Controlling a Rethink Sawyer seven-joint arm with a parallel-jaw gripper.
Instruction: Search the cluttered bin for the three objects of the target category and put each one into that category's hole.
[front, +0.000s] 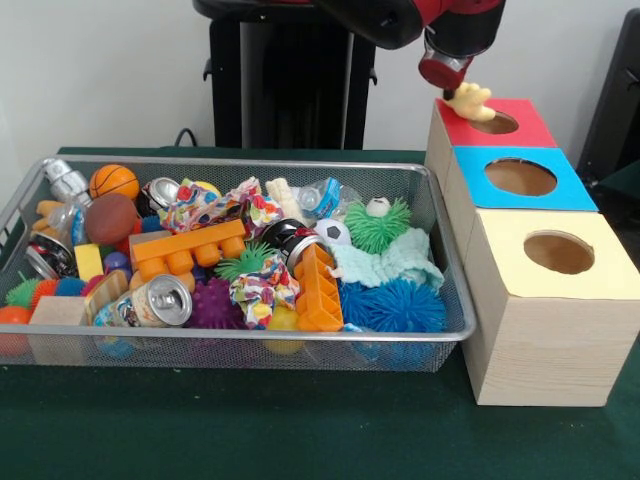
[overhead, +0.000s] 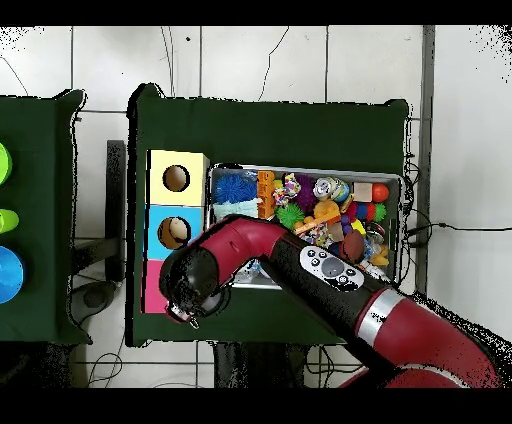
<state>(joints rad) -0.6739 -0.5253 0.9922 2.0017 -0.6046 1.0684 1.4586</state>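
My gripper (front: 457, 93) hangs at the front view's top right, shut on a pale yellow knobbly toy (front: 473, 100). The toy sits just above the round hole (front: 496, 123) in the red-topped box (front: 530, 115), at the hole's left rim. The wire bin (front: 250, 335) left of the boxes is packed with toys. In the overhead view the red arm (overhead: 300, 255) reaches over the bin's corner. Its wrist (overhead: 192, 283) covers the red box (overhead: 154, 295) and hides the toy.
A blue-topped box (front: 570, 195) and a yellow-topped box (front: 600, 270) stand in line with the red one. The bin holds an orange block (front: 190, 250), cans (front: 160, 302), spiky balls (front: 400, 305), a basketball (front: 114, 181) and a cloth (front: 395, 262).
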